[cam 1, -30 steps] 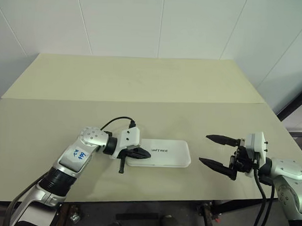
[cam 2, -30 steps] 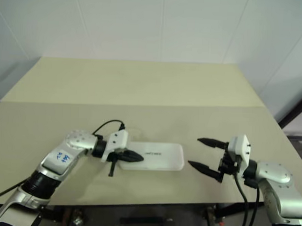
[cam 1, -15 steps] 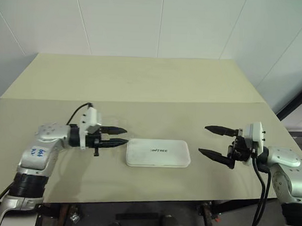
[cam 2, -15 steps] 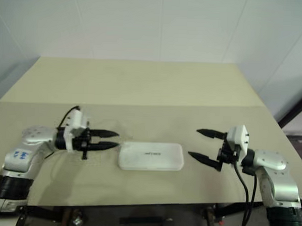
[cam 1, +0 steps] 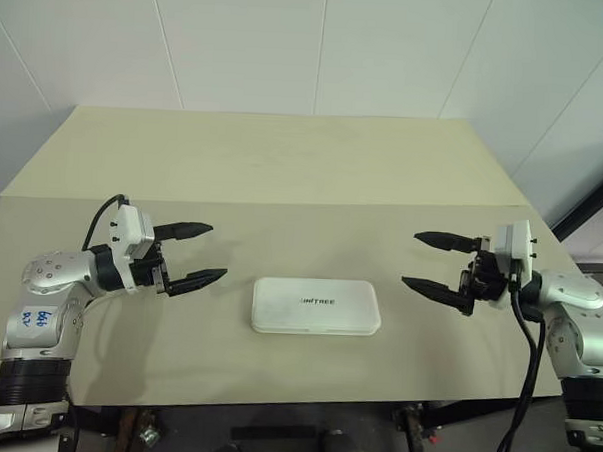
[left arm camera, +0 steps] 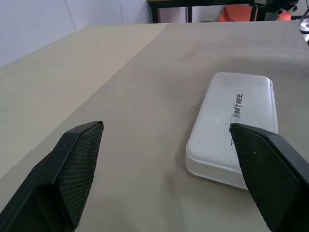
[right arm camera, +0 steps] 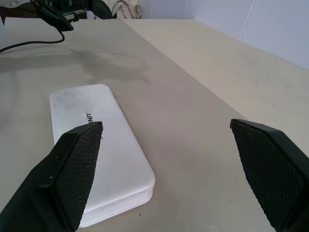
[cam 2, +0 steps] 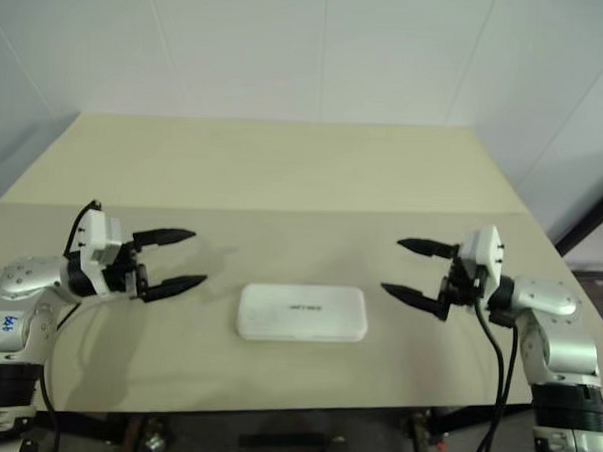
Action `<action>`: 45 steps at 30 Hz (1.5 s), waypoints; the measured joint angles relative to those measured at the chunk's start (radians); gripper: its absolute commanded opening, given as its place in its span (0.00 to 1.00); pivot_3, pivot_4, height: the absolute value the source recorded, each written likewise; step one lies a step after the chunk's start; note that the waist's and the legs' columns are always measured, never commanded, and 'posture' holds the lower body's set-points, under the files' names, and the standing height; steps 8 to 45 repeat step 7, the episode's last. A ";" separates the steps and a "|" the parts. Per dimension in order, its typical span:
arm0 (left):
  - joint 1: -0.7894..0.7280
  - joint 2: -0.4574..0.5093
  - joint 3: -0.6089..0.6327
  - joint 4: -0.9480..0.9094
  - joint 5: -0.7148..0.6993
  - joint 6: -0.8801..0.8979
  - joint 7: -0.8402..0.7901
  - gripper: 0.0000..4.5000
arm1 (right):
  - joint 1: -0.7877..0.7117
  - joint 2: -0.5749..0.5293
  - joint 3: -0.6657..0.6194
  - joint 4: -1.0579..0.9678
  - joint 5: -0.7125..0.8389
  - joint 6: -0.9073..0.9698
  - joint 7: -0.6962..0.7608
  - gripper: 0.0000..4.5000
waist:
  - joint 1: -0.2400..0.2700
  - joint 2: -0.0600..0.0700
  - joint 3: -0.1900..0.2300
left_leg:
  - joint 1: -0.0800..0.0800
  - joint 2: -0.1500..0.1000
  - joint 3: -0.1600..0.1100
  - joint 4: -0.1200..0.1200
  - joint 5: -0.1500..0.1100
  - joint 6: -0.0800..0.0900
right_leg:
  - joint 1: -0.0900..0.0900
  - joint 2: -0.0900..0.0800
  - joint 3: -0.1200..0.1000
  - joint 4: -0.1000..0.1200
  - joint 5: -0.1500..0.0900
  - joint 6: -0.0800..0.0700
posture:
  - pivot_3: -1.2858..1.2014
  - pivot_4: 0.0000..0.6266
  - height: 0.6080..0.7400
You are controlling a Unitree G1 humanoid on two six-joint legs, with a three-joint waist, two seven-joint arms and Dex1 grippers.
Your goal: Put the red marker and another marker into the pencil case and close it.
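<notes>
The pencil case point(cam 1: 316, 306) lies flat on the table with its lid down, white, with a small dark logo on top; it also shows as the pencil case point(left arm camera: 236, 125) and the pencil case point(right arm camera: 101, 145) in the wrist views. My left gripper point(cam 1: 216, 250) hovers to the left of it, open and empty, pointing toward the case with a clear gap between them. My right gripper point(cam 1: 411, 258) hovers to the right of the case, open and empty, facing it. The red marker and the other marker are out of view.
The beige table point(cam 1: 303, 196) has a seam running across its middle point(cam 1: 282, 205). Its front edge point(cam 1: 304, 401) lies close below the case. White walls stand behind the table's far edge.
My left gripper has drawn back from the case's left end, moved left and up, and opened from shut. My right gripper has lifted a little and stayed open. The case has not moved.
</notes>
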 measured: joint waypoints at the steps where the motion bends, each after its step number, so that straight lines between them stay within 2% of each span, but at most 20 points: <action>1: 0.000 0.000 0.000 0.000 0.000 0.000 0.003 1.00 | 0.003 -0.001 0.000 0.000 0.000 0.000 0.002 1.00 | -0.001 0.000 0.000 | 0.000 0.000 0.000 0.000 0.000 0.000 | 0.000 0.000 0.000 0.000 0.000 0.000 | 0.52 0.24 1.00; 6: 0.030 0.001 -0.004 -0.024 0.000 0.011 0.026 1.00 | 0.044 0.000 0.000 -0.015 0.000 0.009 0.000 1.00 | -0.002 0.000 0.000 | 0.000 0.000 0.000 0.000 0.000 0.000 | 0.000 0.000 0.000 0.000 0.000 0.000 | 0.52 0.24 1.00; 45: 0.036 0.001 -0.009 -0.031 0.000 0.018 0.028 1.00 | 0.044 0.001 0.000 -0.016 0.000 0.009 -0.006 1.00 | -0.002 0.000 0.000 | 0.000 0.000 0.000 0.000 0.000 0.000 | 0.000 0.000 0.000 0.000 0.000 0.000 | 0.52 0.24 1.00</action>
